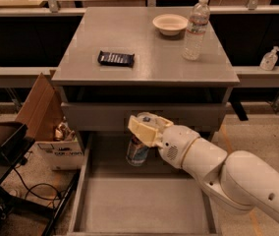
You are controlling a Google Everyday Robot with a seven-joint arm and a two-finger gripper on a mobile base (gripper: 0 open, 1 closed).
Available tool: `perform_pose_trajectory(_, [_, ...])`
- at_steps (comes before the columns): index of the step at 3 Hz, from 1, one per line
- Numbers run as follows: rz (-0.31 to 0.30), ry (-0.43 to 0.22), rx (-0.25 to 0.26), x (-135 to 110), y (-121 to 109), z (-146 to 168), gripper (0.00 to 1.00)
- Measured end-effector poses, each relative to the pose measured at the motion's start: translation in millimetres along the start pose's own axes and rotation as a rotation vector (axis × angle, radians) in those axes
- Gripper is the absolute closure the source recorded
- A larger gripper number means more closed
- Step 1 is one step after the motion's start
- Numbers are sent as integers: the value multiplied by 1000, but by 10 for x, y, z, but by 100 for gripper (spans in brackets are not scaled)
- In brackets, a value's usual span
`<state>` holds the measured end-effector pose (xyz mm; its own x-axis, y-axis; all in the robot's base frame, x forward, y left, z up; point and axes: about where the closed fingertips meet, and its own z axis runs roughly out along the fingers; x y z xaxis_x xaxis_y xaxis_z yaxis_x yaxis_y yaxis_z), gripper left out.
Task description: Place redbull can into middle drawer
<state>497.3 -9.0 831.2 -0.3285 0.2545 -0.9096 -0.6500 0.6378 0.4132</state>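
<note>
Camera view: the gripper (142,130) is clamped on the top of the redbull can (137,154), which hangs upright over the far end of the open middle drawer (144,208) — gripped from the side, probably so it can drop straight into the drawer.

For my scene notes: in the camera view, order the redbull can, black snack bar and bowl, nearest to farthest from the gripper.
The gripper hangs above the open middle drawer.
1. redbull can, in its grip.
2. snack bar, table front left.
3. bowl, table rear.
</note>
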Motion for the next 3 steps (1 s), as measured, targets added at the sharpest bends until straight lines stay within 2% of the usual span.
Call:
perform_pose_trajectory(1, [-1,3,-9,2,25,5,100])
perform_pose_trajectory(2, [-74,26,-41,89,98,175,100])
perform_pose_trajectory(3, [-230,40,-138,473,275,543,100])
